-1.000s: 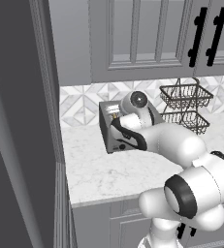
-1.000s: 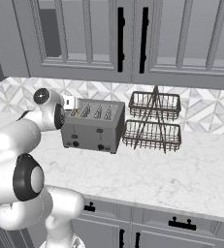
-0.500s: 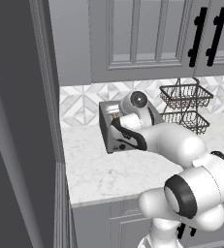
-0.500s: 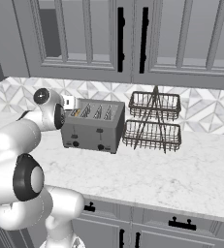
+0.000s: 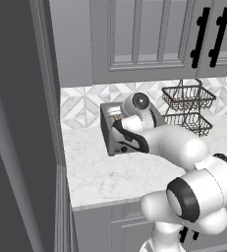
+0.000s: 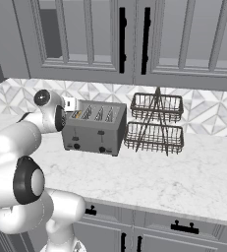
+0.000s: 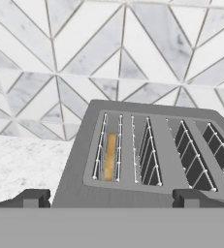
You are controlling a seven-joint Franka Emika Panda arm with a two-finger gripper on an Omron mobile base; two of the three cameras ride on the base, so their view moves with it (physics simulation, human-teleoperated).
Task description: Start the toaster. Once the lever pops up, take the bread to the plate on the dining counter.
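In hand view, bread [image 7: 110,156] inside toaster [image 7: 133,189]

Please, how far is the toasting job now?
Done: the bread sits down inside the toaster's end slot. In hand: the open hand hangs over the toaster's top, gripping nothing. Left: waiting for the pop, carrying the slice to the plate.
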